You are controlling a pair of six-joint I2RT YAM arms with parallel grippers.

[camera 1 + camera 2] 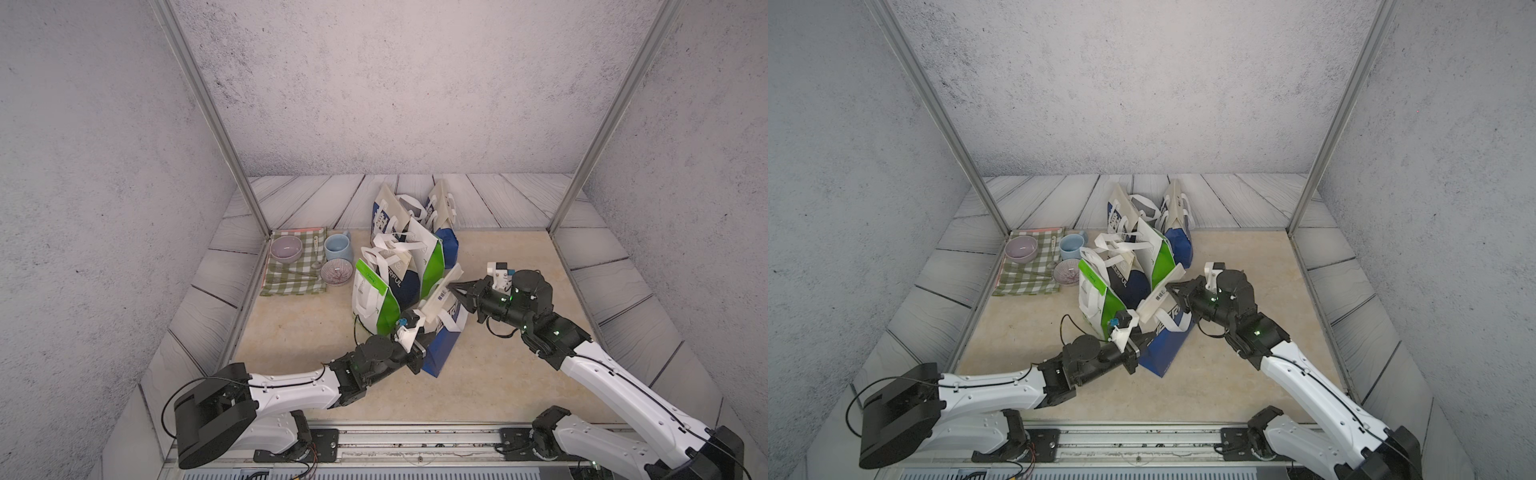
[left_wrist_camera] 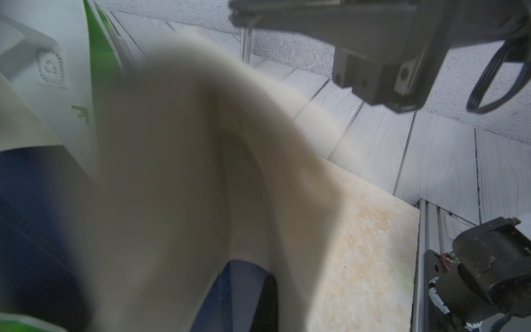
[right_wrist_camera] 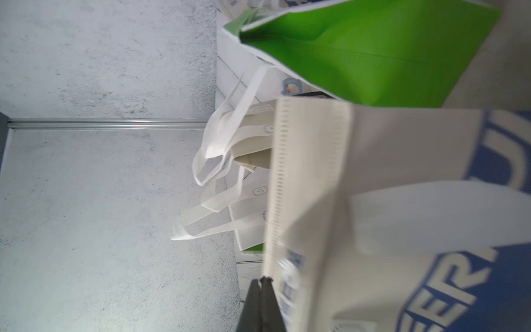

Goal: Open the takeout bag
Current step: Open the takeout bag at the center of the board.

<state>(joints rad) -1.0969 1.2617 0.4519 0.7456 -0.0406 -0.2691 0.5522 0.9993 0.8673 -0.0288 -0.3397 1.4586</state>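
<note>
The takeout bag (image 1: 442,345) (image 1: 1163,349) is blue with white lettering, a cream top band and white handles. It stands tilted at the front middle of the table. My left gripper (image 1: 426,334) (image 1: 1144,336) is shut on the bag's near rim, and blurred cream fabric (image 2: 201,172) fills most of its wrist view. My right gripper (image 1: 452,286) (image 1: 1170,286) (image 3: 263,280) comes in from the right, its jaws pressed together at the far rim beside small blue lettering (image 1: 442,295). The cream band (image 3: 310,172) runs right up to its tips.
Several other bags stand close behind: two green-and-white ones (image 1: 374,299) (image 1: 430,257) and blue-and-white ones (image 1: 386,212) at the back. A checked cloth (image 1: 291,282) at the left holds a purple bowl (image 1: 286,248), with a blue mug (image 1: 336,247) and a patterned bowl (image 1: 336,272) beside it. Metal posts (image 1: 249,187) flank the table.
</note>
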